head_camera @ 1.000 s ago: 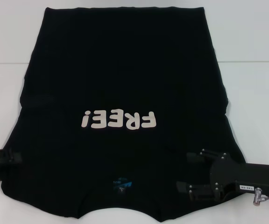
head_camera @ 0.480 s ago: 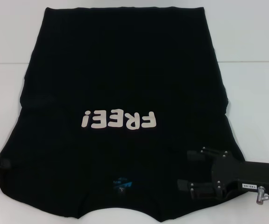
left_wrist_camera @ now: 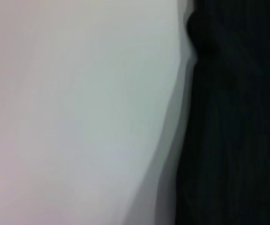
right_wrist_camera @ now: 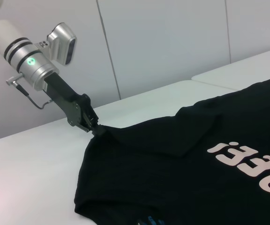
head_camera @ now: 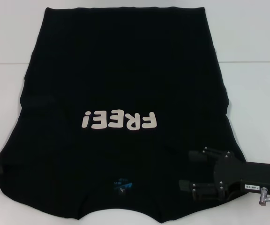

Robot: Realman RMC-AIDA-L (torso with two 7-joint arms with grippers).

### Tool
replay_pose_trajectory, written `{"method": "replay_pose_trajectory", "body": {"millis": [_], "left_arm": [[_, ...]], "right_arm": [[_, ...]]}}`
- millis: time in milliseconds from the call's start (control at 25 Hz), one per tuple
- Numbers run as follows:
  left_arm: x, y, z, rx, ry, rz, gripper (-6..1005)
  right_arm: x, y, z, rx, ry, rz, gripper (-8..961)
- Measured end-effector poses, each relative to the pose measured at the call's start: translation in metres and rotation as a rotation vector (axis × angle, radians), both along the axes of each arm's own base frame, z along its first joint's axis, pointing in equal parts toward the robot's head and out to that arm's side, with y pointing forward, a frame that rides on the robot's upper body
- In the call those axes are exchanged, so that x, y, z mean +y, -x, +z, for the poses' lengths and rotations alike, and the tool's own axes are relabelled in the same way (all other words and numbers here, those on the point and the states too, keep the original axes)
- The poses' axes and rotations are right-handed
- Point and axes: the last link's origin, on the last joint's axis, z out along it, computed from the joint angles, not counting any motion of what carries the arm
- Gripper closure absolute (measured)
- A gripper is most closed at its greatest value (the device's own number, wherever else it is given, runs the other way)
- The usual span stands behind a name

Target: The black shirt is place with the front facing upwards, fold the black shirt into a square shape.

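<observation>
While the left hand (right_wrist_camera: 95, 130) pinched the black shirt's (head_camera: 125, 84) sleeve edge, the right hand (head_camera: 184, 171) hovered with fingers apart over the opposite shoulder; the shirt lay print-up on the white tabletop (head_camera: 257, 42).

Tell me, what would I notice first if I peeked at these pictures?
A big black shirt spread over the white table, with pale "FREE!" letters upside down at its middle. The right gripper sits open over its near right part. The left gripper pinches its near left edge.
</observation>
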Motion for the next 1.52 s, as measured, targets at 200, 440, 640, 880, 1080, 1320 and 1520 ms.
{"method": "replay_pose_trajectory", "body": {"millis": [200, 440, 640, 880, 1080, 1320, 1520], "left_arm": [[0.000, 0.000, 0.002, -0.003, -0.004, -0.003, 951], [-0.002, -0.001, 0.003, -0.007, 0.007, -0.017, 979], [-0.001, -0.004, 0.004, -0.008, 0.016, -0.055, 981], [-0.002, -0.008, 0.007, -0.026, 0.001, -0.112, 987], [-0.004, -0.009, 0.010, -0.030, 0.003, -0.146, 989], [-0.005, -0.009, 0.010, -0.028, 0.007, -0.157, 988], [-0.004, -0.009, 0.010, -0.026, 0.009, -0.164, 989]], "right_arm": [[0.000, -0.001, 0.001, 0.002, -0.002, -0.005, 53], [0.006, -0.002, 0.012, 0.000, 0.026, -0.091, 57], [0.020, 0.006, 0.057, -0.040, 0.120, -0.270, 60], [0.032, 0.015, 0.115, -0.132, 0.225, -0.607, 64], [0.040, 0.007, 0.138, -0.154, 0.270, -0.873, 67], [0.036, -0.014, 0.136, -0.301, 0.274, -0.995, 71], [0.035, -0.019, 0.128, -0.300, 0.290, -1.011, 74]]}}
